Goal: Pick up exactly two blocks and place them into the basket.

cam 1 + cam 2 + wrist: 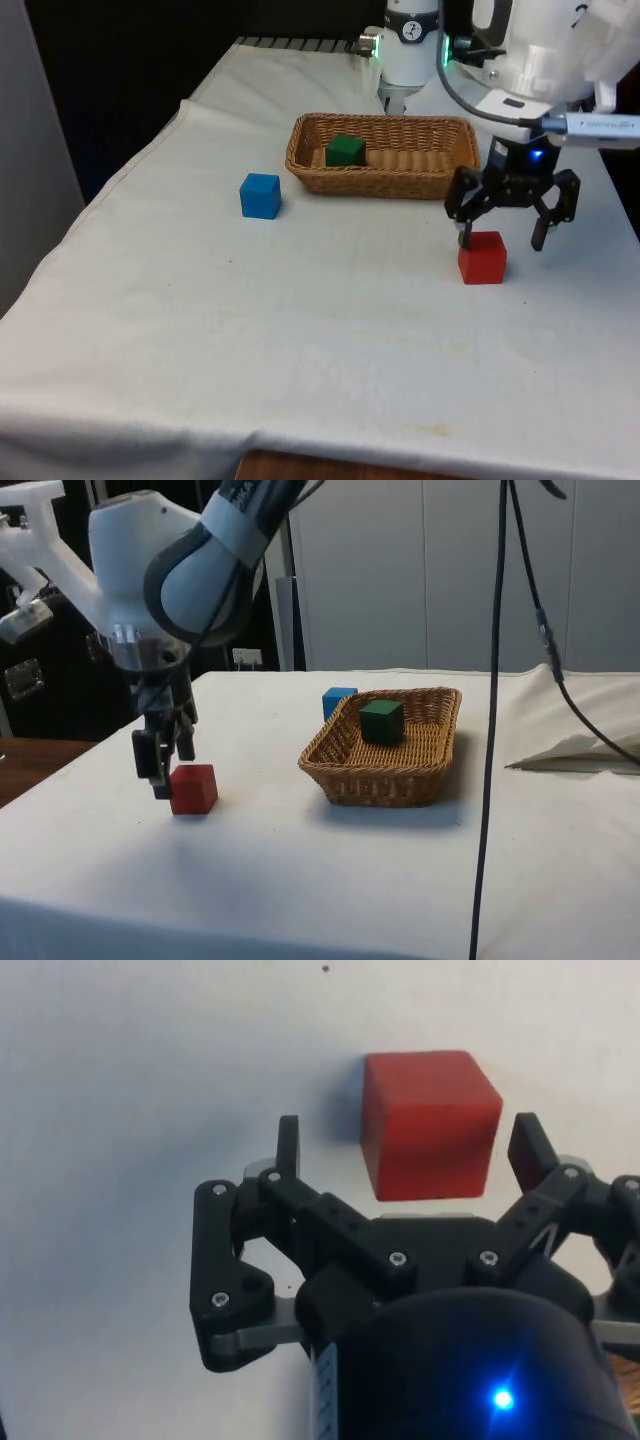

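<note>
A red block (pixel 482 257) (pixel 193 788) (pixel 429 1124) rests on the white cloth at the front view's right. My gripper (pixel 502 240) (pixel 160 769) (pixel 405 1145) hovers open just above and behind it, fingers spread wider than the block and not touching it. A green block (pixel 345 151) (pixel 381 721) lies inside the wicker basket (pixel 420 180) (pixel 385 778). A blue block (pixel 260 195) (pixel 338 699) sits on the cloth to the front view's left of the basket.
The table's side edge runs well away from the red block in the side view. A black cable (pixel 495 720) hangs down in front of the side camera. Open cloth (pixel 300 330) stretches in front of the blocks.
</note>
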Controlling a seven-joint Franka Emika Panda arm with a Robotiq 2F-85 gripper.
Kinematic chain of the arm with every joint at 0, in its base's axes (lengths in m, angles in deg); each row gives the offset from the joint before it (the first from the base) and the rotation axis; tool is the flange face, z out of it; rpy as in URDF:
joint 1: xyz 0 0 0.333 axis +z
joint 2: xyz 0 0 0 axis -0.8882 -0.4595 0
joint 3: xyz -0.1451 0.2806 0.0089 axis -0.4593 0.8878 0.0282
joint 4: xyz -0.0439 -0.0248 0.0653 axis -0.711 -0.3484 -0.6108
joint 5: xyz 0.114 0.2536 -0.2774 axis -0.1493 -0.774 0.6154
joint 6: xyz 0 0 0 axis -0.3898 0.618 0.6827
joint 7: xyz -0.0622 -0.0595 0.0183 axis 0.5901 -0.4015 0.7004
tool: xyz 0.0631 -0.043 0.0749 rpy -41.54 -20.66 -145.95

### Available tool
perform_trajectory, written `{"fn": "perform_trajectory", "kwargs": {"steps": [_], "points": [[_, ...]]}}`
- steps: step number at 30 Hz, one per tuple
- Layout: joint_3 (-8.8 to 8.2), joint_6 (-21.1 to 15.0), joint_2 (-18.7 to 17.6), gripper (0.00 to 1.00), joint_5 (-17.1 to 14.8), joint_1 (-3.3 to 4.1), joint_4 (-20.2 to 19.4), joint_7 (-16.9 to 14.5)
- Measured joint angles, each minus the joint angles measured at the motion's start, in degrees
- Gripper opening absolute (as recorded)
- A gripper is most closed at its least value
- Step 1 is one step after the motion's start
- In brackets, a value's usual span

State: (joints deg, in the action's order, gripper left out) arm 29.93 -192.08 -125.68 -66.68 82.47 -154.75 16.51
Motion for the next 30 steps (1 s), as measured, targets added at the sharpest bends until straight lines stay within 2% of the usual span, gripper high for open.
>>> {"fn": "perform_trajectory", "kwargs": {"steps": [7, 16, 17, 18, 19, 21, 22, 24, 25, 26, 30], "points": [[0.23, 0.00, -2.41, 1.00, -0.34, -0.23, 1.55, 0.29], [-0.17, 0.00, -4.01, 1.00, -1.15, -0.46, 1.72, 0.52], [-0.17, 0.00, -4.07, 0.97, -1.15, -0.46, 1.72, 0.57], [-0.17, 0.00, -4.13, 0.89, -1.15, -0.46, 1.72, 0.63], [-0.17, 0.00, -4.13, 0.68, -1.15, -0.46, 1.72, 0.74], [-0.17, 0.00, -4.18, 0.45, -1.15, -0.46, 1.72, 0.80], [-0.17, 0.00, -4.18, 0.45, -1.15, -0.46, 1.72, 0.80], [-0.17, 0.00, -4.24, 0.23, -1.15, -0.46, 1.72, 0.92], [-0.17, 0.00, -4.24, 0.07, -1.15, -0.46, 1.72, 0.92], [-0.17, 0.00, -4.24, 0.00, -1.15, -0.46, 1.72, 0.97], [-0.17, 0.00, -4.24, 0.01, -1.15, -0.46, 1.78, 1.03]]}}
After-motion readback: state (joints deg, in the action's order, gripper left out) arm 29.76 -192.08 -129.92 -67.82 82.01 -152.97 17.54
